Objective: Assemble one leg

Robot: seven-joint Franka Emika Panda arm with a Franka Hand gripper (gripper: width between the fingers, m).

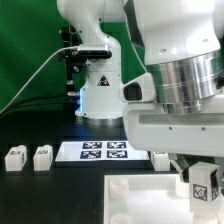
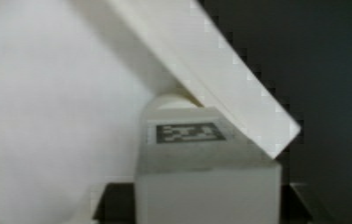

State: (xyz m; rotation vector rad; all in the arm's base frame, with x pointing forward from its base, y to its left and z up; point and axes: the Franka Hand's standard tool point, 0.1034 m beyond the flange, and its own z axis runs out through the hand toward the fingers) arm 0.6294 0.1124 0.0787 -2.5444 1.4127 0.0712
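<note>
- We see the gripper (image 1: 202, 173) low at the exterior view's right, under the arm's wide silver wrist.
- Its jaws look pressed against the 2 flanks of the leg (image 1: 203, 186). In the wrist view, dark finger edges show on either side of that post, so we read it as pinched between them.
- The leg shows 1 black-and-white tag on the face turned toward the exterior camera, and it looks slightly tilted.
- In the wrist view the leg's narrower end meets the slanting edge of the white panel (image 2: 217, 75). We cannot tell whether it sits in a socket.
- The white panel lies on the black table (image 1: 30, 190) at the front of the exterior view, with the leg over its corner on the exterior view's right.
- 2 spare legs (image 1: 15, 157) stand side by side at the exterior view's left.
- A third leg (image 1: 160, 157) stands just beyond the marker board's edge on the exterior view's right.
- The marker board (image 1: 100, 151) lies flat between them, in front of the robot base (image 1: 100, 90).
</note>
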